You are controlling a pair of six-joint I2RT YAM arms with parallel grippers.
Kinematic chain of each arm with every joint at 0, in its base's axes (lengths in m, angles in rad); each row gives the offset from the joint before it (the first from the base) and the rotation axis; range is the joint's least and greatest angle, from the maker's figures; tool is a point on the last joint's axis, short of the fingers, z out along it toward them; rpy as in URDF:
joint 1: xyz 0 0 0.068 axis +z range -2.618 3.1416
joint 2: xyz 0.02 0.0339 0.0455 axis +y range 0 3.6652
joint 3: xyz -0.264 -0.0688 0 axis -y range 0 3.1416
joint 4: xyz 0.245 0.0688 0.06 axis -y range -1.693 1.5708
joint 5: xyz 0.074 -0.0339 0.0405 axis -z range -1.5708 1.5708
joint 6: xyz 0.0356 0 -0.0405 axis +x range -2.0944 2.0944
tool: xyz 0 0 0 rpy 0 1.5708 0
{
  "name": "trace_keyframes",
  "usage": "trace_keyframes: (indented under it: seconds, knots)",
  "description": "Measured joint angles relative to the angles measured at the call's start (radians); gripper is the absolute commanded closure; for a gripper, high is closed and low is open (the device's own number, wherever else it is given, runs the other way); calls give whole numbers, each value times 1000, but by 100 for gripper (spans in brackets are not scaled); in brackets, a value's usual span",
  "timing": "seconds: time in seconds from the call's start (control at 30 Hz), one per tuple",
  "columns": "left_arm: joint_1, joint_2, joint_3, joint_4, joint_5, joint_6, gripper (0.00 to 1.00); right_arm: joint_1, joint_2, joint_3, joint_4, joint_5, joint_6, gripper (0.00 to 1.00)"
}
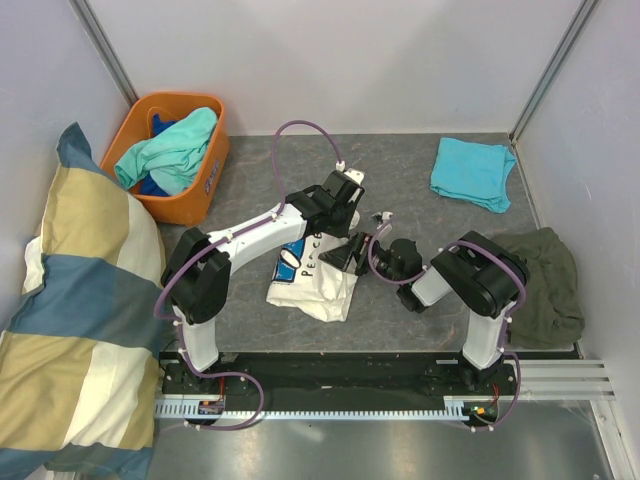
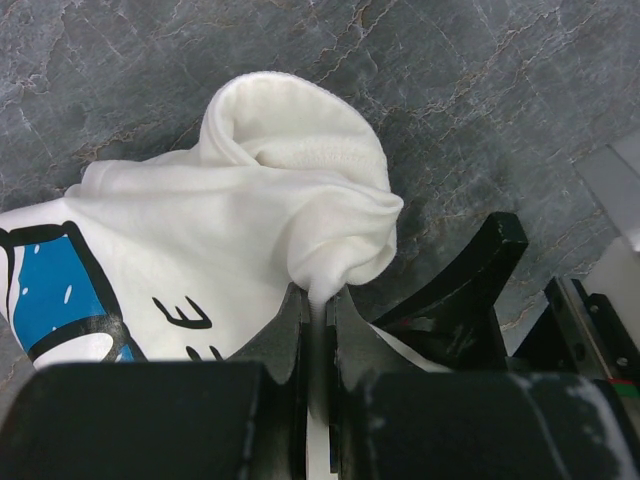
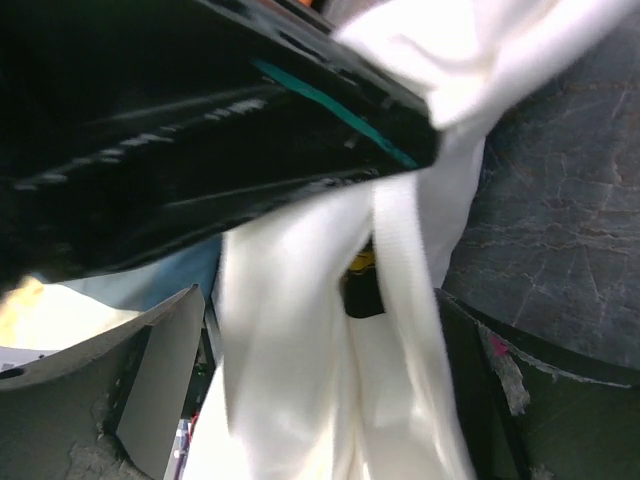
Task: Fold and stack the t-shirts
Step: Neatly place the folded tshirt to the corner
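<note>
Grey stone-look tabletop (image 1: 400, 180), white walls; only the top view shows the orange basket (image 1: 195, 208) holding a mint-green t-shirt (image 1: 175, 150) at 10 o'clock, a turquoise t-shirt (image 1: 472, 172) at 2 and the checked pillow (image 1: 70, 320) at 8. The cream-white t-shirt (image 1: 315, 285) lies at centre, and the left wrist view shows the left gripper (image 2: 318, 300) clenched on a bunched fold of it. The right wrist view shows the right gripper (image 3: 320, 390) spread wide, with white cloth hanging between its jaws, not pinched.

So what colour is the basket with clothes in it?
The basket is orange. You see it best in the top view.
</note>
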Motion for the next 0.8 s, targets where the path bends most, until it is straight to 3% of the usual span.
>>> trace_keyframes:
  seconds: [0.1, 0.17, 0.2, 0.23, 0.27, 0.3, 0.4, 0.5, 0.6, 0.67, 0.7, 0.73, 0.77, 0.8]
  knots:
    - [0, 0, 0, 0, -1, 0, 98, 7, 28, 11, 3, 0, 4, 2]
    - [0, 0, 0, 0, -1, 0, 98, 11, 48, 16, 3, -1, 7, 11]
    - [0, 0, 2, 0, -1, 0, 98, 14, 56, 18, 4, -2, 8, 19]
    - [0, 0, 4, 0, -1, 0, 98, 16, 64, 19, 4, -4, 11, 35]
    - [0, 0, 8, -1, -1, 0, 98, 19, 71, 21, 5, -6, 14, 44]
    - [0, 0, 13, -1, -2, 0, 98, 20, 76, 22, 5, -8, 16, 62]
    - [0, 0, 26, -2, -2, 0, 98, 21, 82, 22, 11, -14, 26, 90]
    - [0, 0, 30, -4, -2, 0, 98, 21, 83, 24, 17, -14, 35, 100]
    - [2, 0, 31, -5, -2, 0, 98, 21, 83, 24, 20, -13, 42, 100]
    - [2, 0, 32, -7, -2, 0, 83, 21, 83, 24, 20, -14, 44, 100]
    - [2, 0, 32, -7, -2, 0, 60, 21, 83, 24, 20, -14, 44, 100]
    - [2, 0, 32, -7, -3, 1, 48, 21, 83, 24, 20, -14, 44, 100]
    - [3, 0, 32, -8, -5, 5, 12, 21, 83, 24, 19, -14, 44, 100]
    - [4, 0, 33, -7, -8, 5, 0, 21, 83, 24, 16, -14, 44, 100]
